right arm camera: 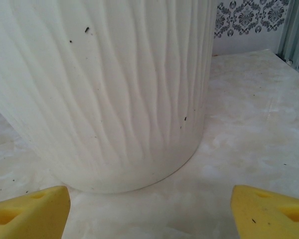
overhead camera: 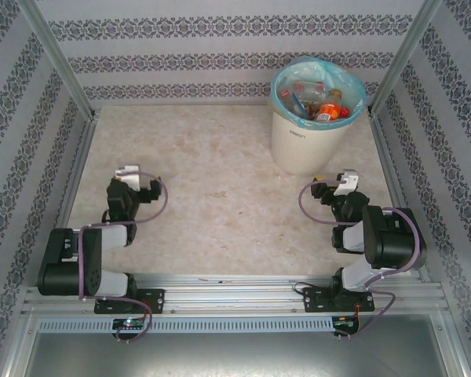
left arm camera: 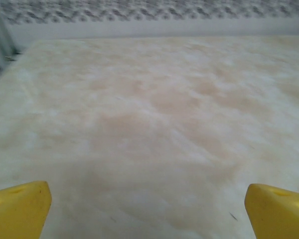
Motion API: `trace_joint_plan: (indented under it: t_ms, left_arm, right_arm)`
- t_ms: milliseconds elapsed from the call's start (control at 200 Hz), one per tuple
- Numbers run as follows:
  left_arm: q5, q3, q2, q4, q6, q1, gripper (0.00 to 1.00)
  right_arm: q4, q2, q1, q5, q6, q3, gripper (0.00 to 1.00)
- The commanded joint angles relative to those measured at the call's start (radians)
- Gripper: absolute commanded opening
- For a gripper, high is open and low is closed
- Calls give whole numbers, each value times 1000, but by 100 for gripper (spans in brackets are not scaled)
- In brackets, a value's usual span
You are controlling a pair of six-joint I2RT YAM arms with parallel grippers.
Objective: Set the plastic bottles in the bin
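Pale marbled table [overhead camera: 220, 181] with one bin [overhead camera: 302, 145] standing on it.
The tabletop is a matte slab of cream mottled with beige, with faint brownish clouds toward its middle. The off-white bin stands upright by the far right corner, its round foot flat on the surface. It is close to the far edge and a little in from the right edge. Its wall is ribbed with wavy vertical lines. Small dark specks dot the tabletop around the bin's foot.

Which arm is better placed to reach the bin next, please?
Right: the right fingers stand open facing the bin close by; the left fingers hang over the table, far across from it.
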Motion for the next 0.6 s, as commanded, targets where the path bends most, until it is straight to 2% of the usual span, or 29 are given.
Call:
trace_joint_plan:
  t_ms: [0, 65, 120, 170, 210, 245, 295, 330, 360, 405, 450, 595]
  left_arm:
    - [-56, -129, 134, 468, 12, -40, 100]
    - [-106, -114, 151, 458, -11, -39, 100]
    - [-102, -78, 174, 410, -1, -42, 100]
    - [-122, -25, 204, 353, 38, -77, 100]
    - [-182, 16, 199, 271, 78, -119, 100]
    - [-185, 40, 165, 166, 57, -115, 100]
    - [-217, 66, 162, 118, 41, -113, 100]
    - [-272, 89, 187, 120, 26, -110, 100]
    - [-319, 112, 185, 69, -6, -102, 100]
    - [-282, 136, 162, -19, -48, -67, 100]
    - [-270, 131, 171, 14, -48, -58, 100]
    - [-261, 121, 175, 36, -39, -59, 100]
  right_arm:
    - [58, -1, -3, 12, 24, -10, 84]
    - [58, -1, -3, 13, 23, -9, 84]
    - [54, -1, -4, 9, 22, -5, 84]
    - [45, -2, -3, 8, 22, -3, 85]
    - [36, -4, -1, 9, 21, 2, 85]
    - [20, -6, 1, 15, 19, 10, 86]
    - [-30, -14, 15, 45, 13, 33, 91]
    - [-95, -24, 38, 89, 2, 62, 97]
    - [-172, -37, 65, 138, -16, 94, 98]
    - [-316, -51, 118, 252, -48, 153, 98]
    - [-386, -61, 161, 322, -84, 197, 98]
    - [-331, -50, 148, 311, -67, 177, 98]
